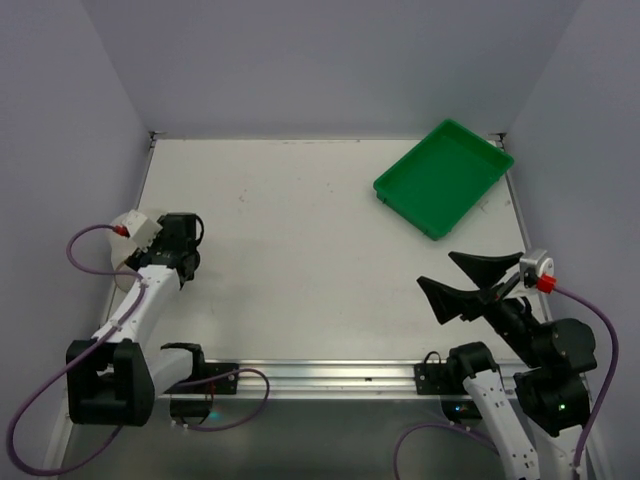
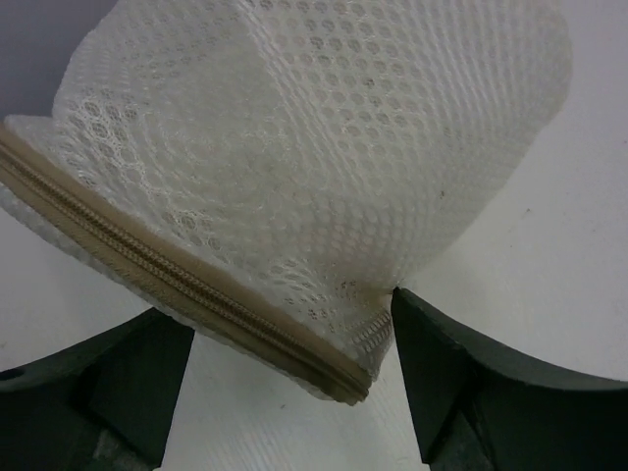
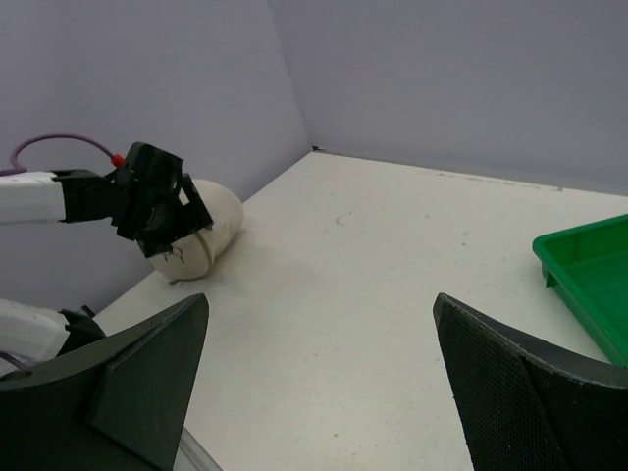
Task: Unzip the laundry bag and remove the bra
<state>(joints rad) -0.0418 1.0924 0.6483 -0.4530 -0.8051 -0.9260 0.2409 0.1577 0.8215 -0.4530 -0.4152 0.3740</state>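
The laundry bag (image 2: 314, 147), whitish mesh with a tan zip (image 2: 177, 270) round its rim, lies at the table's far left. In the top view only a sliver of it (image 1: 122, 274) shows under the left wrist. It also shows in the right wrist view (image 3: 214, 228). My left gripper (image 2: 292, 316) is open, its jaws either side of the bag's zipped rim, and the right finger (image 2: 461, 373) touches the mesh. My right gripper (image 1: 470, 280) is open and empty, held above the table's near right. The bra is hidden.
A green tray (image 1: 445, 178) stands at the back right and is also in the right wrist view (image 3: 589, 275). The purple walls close in on the left, back and right. The left arm's cable loops by the left wall.
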